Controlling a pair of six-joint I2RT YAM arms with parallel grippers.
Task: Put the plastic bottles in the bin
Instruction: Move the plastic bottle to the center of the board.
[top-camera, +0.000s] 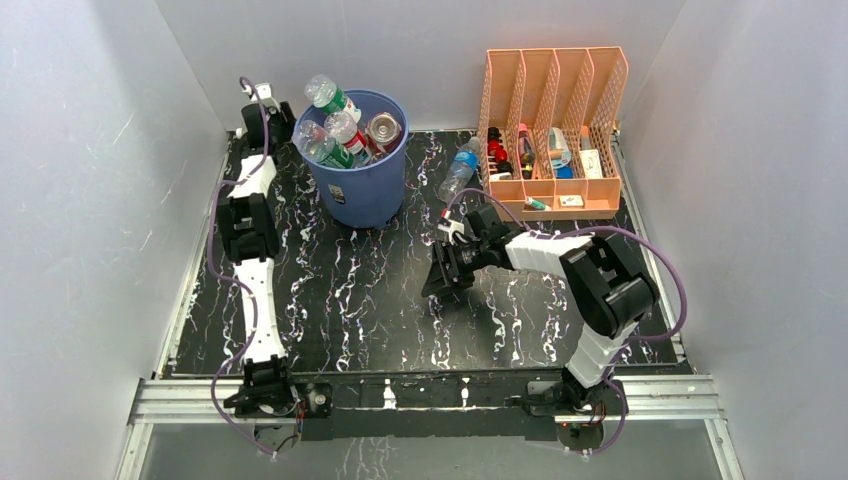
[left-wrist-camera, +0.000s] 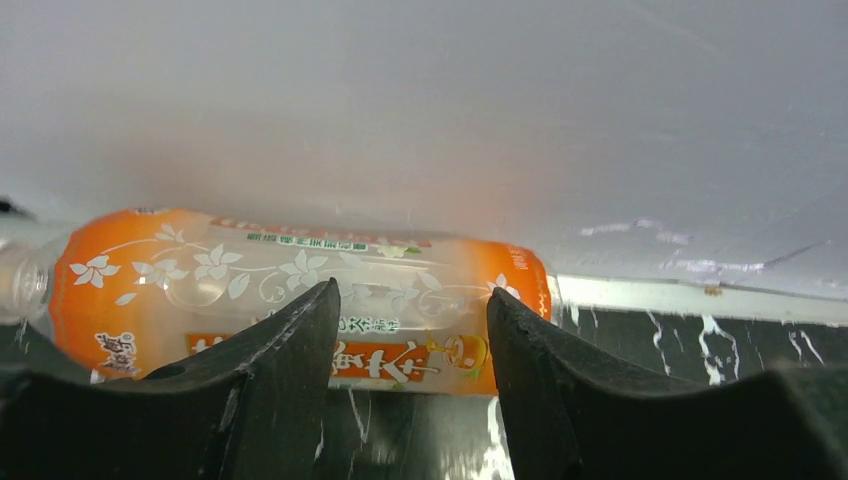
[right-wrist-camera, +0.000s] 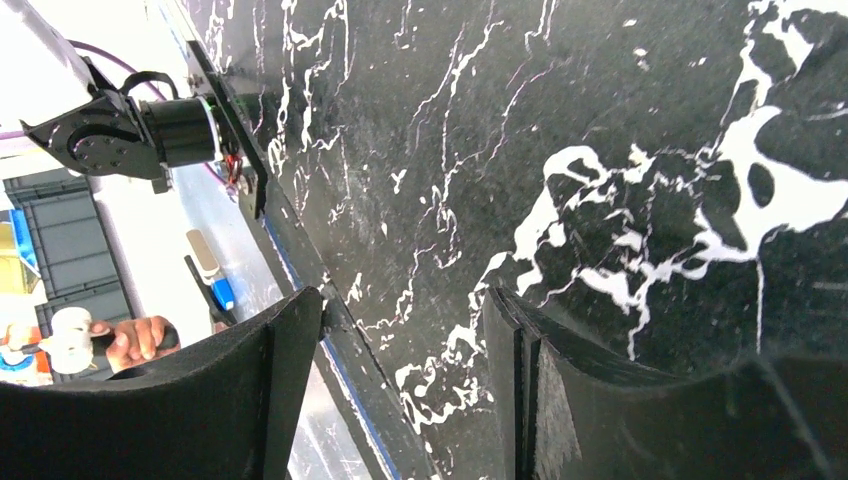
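Dark worktop (top-camera: 350, 300); bin (top-camera: 365, 195) far-left w/ several bottles (top-camera: 335, 125) in. 1 orange bottle (left-wrist-camera: 290, 265) lies sideways vs back wall (left-wrist-camera: 450, 120), left pincer (left-wrist-camera: 412, 300) wide open just before it. Prob empty: light, slick, crushable, so grab mid-body. Right pincer (right-wrist-camera: 402, 300) open, holding nothing, over worktop.

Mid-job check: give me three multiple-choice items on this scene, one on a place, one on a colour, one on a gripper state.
1. Where is the clear blue-labelled bottle? A near edge; B on the table between bin and peach organizer; C off the table.
2. Colour of the bottle before the left gripper? A green; B orange; C blue.
3. State of the right gripper? A open, empty; B shut on a bottle; C out of view.
Answers: B, it lies beside the organizer; B, orange label fills the left wrist view; A, fingers apart over bare table.
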